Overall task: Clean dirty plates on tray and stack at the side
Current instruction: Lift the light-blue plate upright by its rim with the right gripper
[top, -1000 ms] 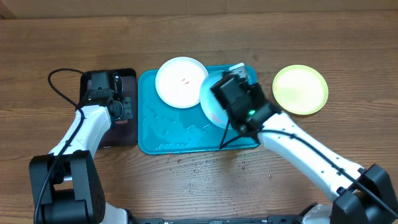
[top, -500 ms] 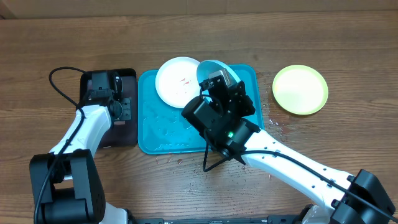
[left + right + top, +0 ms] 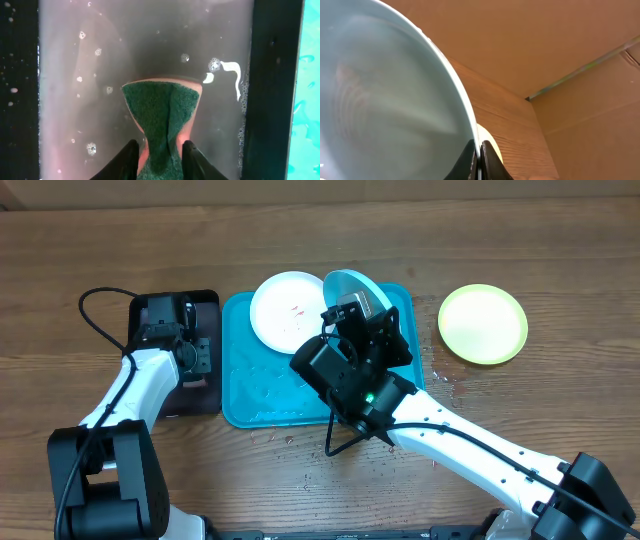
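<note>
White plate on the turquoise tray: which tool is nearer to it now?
Right. The right tool, shut on the light teal plate's rim, hangs over the turquoise tray just right of the white plate. The left tool pinches the sponge over the black tray, farther left.

Light teal plate tilted up and filling the left half, its thin rim pinched between the dark jaws at bottom centre, sliver of yellow-green plate just beyond the rim, lying on wood-grain table, brown cardboard wall behind.
</note>
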`<action>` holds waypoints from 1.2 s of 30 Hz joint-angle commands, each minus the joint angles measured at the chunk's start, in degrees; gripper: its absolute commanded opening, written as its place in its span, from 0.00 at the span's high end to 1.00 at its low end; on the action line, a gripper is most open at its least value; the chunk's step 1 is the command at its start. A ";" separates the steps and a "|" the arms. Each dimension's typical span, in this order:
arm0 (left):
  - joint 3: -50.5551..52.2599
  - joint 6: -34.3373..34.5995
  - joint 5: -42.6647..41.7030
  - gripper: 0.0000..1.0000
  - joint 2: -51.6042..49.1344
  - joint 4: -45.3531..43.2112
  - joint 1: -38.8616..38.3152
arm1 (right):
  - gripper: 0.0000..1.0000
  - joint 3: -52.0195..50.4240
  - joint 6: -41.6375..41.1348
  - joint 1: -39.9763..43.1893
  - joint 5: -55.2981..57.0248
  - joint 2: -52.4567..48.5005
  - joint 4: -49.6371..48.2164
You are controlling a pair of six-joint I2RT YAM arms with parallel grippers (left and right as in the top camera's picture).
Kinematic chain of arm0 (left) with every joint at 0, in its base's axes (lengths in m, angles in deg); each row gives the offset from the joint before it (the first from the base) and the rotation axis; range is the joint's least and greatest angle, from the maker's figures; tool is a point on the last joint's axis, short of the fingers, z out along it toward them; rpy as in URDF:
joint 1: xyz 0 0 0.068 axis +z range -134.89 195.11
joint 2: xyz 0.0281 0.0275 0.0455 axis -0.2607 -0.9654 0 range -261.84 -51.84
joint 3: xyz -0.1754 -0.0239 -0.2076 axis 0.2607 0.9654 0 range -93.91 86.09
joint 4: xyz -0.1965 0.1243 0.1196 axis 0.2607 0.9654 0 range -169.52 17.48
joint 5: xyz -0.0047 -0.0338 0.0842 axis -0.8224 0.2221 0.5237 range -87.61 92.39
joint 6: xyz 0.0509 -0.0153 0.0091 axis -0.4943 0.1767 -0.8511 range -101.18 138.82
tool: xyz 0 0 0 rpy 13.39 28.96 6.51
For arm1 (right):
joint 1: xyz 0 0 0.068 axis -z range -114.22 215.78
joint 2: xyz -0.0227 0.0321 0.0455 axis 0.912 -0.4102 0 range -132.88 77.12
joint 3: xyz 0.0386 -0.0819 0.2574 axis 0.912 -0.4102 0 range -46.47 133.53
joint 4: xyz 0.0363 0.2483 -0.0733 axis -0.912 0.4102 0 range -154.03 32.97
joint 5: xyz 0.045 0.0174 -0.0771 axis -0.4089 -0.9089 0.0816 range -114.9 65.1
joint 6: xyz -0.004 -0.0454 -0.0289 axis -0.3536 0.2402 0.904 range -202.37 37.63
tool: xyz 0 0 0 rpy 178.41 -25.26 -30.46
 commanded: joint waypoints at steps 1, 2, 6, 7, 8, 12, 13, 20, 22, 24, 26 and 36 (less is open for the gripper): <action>-0.59 -0.79 0.70 0.69 -0.63 -0.09 0.31 | 0.96 1.53 -0.37 -0.31 1.70 1.99 -0.87; -0.59 -0.81 0.70 0.68 -0.63 -0.07 0.31 | 0.96 1.53 -0.37 -0.31 1.70 1.99 -1.05; -0.59 -0.81 0.79 0.58 -0.63 0.00 0.33 | 0.96 1.53 -0.37 -0.31 1.70 1.99 -1.44; -0.59 -0.76 0.79 0.56 -0.63 -0.02 0.33 | 0.96 1.53 -0.37 -0.31 1.70 1.99 -1.44; -0.59 -0.20 0.85 0.53 -0.63 -0.02 0.33 | 0.96 1.53 -0.37 -0.31 1.68 1.99 -1.44; -0.57 3.32 2.89 0.48 -1.53 -1.03 0.87 | 0.96 1.53 -0.39 -0.31 1.68 1.99 -1.44; -0.57 3.28 2.01 0.48 -2.23 -1.51 1.11 | 0.96 1.53 -0.39 -0.31 1.64 1.99 -1.44; -0.57 3.52 1.31 0.47 -8.41 -5.44 2.45 | 0.96 1.53 -0.39 -0.31 1.44 1.99 -1.44; -0.57 3.50 0.52 0.48 -9.60 -7.48 2.51 | 0.96 1.53 -0.39 -0.31 1.44 1.99 -1.44; -0.59 3.78 0.31 0.56 -9.73 -9.25 2.51 | 0.96 1.53 -0.39 -0.31 1.44 1.99 -1.44; -0.61 3.91 0.28 0.67 -9.27 -11.02 2.51 | 0.96 1.53 -0.39 -0.31 1.44 1.99 -1.44; -1.44 3.17 0.26 0.96 -7.19 -12.87 2.51 | 0.96 1.53 -0.39 -0.31 1.44 1.99 -1.44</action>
